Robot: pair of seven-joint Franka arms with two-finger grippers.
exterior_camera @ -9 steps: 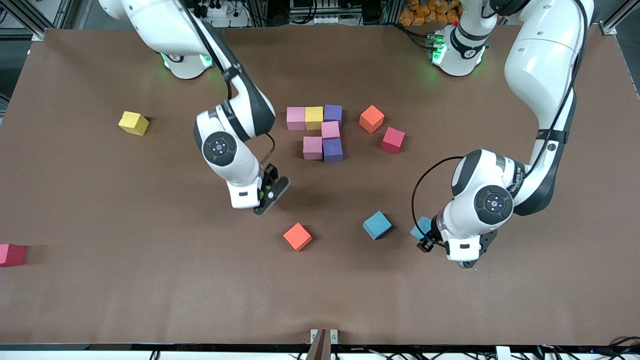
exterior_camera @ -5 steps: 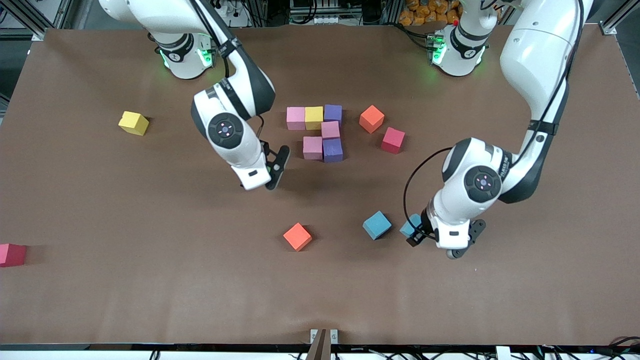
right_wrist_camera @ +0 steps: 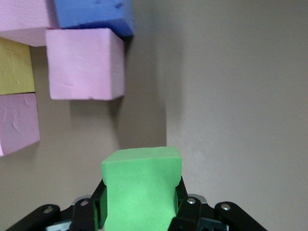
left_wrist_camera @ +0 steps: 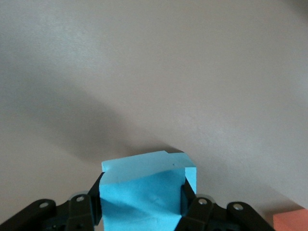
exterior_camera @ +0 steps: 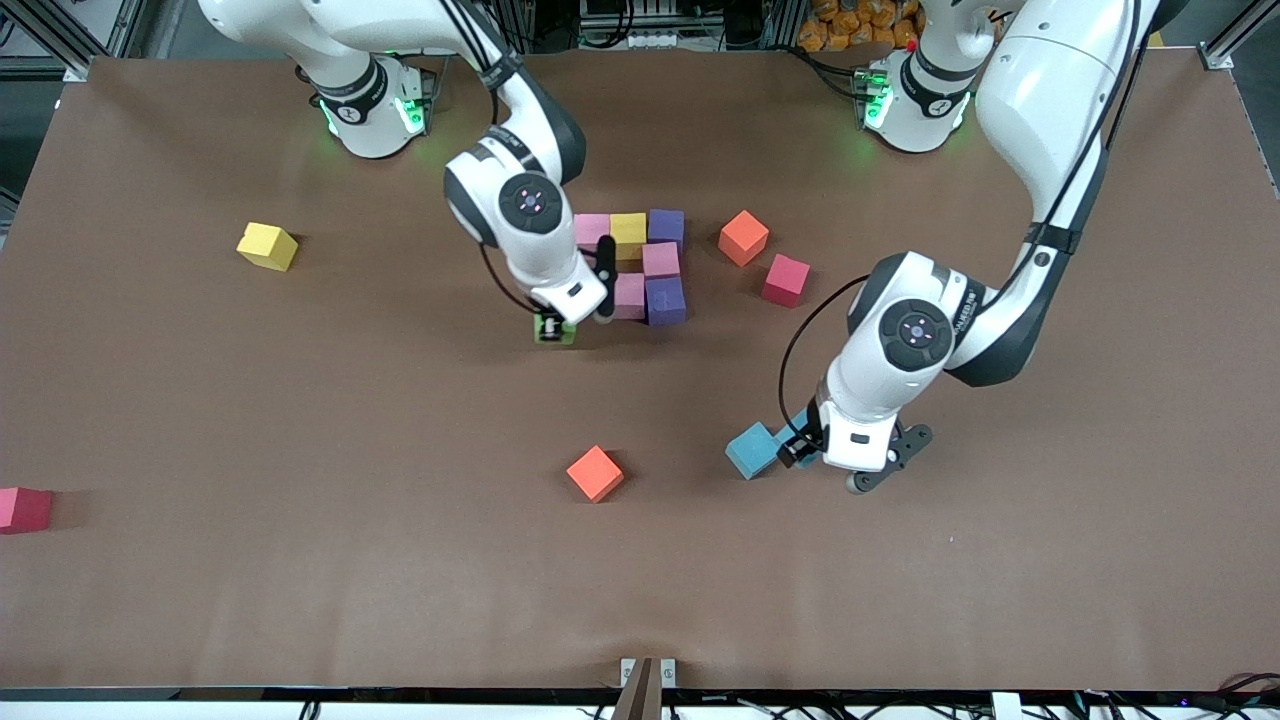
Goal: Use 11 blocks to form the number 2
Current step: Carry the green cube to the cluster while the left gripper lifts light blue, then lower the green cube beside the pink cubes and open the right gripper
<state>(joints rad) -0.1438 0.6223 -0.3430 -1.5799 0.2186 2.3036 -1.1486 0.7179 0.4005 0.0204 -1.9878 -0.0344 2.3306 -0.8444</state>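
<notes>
Fingers first: in the front view, your right gripper (exterior_camera: 566,322) is clamped on the green block (exterior_camera: 553,331), arm bent low beside the partly built number 2 (exterior_camera: 645,265). Your left gripper (exterior_camera: 812,447) grips a light blue block (exterior_camera: 797,428) next to a second blue block (exterior_camera: 752,450). The left wrist view confirms the fingers (left_wrist_camera: 189,196) squeezing the light blue block's sides. The right wrist view shows the green block clasped over the table (right_wrist_camera: 231,86), just beside a pink block (right_wrist_camera: 86,63).
</notes>
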